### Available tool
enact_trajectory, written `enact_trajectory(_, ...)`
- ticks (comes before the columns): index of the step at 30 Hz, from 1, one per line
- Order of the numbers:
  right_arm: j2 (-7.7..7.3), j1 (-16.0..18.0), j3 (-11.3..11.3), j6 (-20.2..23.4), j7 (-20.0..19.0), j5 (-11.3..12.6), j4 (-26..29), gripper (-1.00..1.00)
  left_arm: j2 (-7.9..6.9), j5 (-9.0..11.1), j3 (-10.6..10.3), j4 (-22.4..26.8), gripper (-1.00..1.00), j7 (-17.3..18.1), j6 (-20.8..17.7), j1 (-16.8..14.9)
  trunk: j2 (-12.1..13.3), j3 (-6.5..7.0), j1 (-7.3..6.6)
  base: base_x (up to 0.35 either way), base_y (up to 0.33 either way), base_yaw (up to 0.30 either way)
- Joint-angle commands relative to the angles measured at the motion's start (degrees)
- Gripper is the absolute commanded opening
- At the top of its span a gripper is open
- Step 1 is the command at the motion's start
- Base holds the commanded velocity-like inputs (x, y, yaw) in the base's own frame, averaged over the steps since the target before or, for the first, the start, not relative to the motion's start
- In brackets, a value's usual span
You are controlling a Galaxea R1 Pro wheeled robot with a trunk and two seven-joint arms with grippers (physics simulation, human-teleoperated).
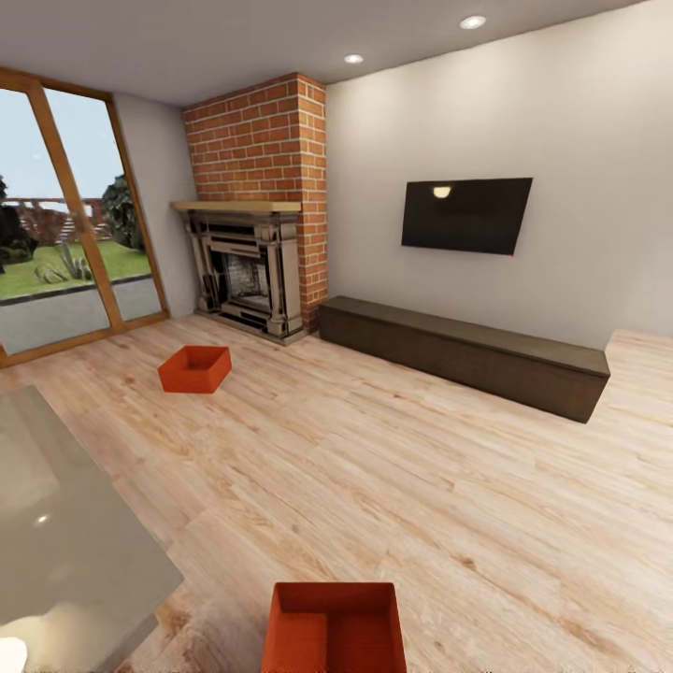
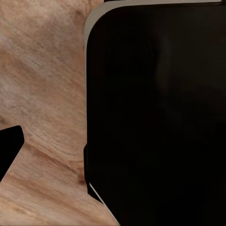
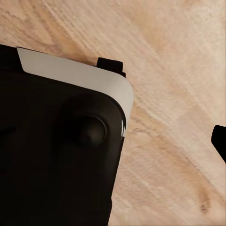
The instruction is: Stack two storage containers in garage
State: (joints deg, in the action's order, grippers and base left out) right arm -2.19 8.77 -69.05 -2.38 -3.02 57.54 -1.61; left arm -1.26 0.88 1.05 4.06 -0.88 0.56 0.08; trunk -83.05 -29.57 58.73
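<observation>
No readable text, labels, brands, numbers or signs in any view. Checked surfaces: TV [image 1: 466, 215] on the wall, right of centre, has a blank dark screen with only a lamp reflection; the two orange-red bins, far bin [image 1: 194, 368] left of centre and near bin [image 1: 335, 628] at the bottom edge, have plain walls; the brick fireplace [image 1: 250, 271] and the low dark cabinet [image 1: 463, 355] are unmarked. Both wrist views show bare wood floor and black robot body, no markings.
</observation>
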Motion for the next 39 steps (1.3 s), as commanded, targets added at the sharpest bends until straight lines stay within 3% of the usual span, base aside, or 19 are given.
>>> enact_trajectory(1,0.02,0.03,-0.5,-0.24,-0.32,0.61,-0.15,1.0,0.0,0.06,0.07,0.06,1.0,-0.09,0.06,0.01,-0.03,-0.13,0.0,0.0,0.0,0.0)
enact_trajectory(39,-0.04,0.02,-0.2,-0.26,-0.32,1.0,-0.15,1.0,-0.05,0.0,-0.09,0.07,1.0,-0.09,0.06,0.01,-0.03,-3.21,0.0,0.0,0.0,0.0)
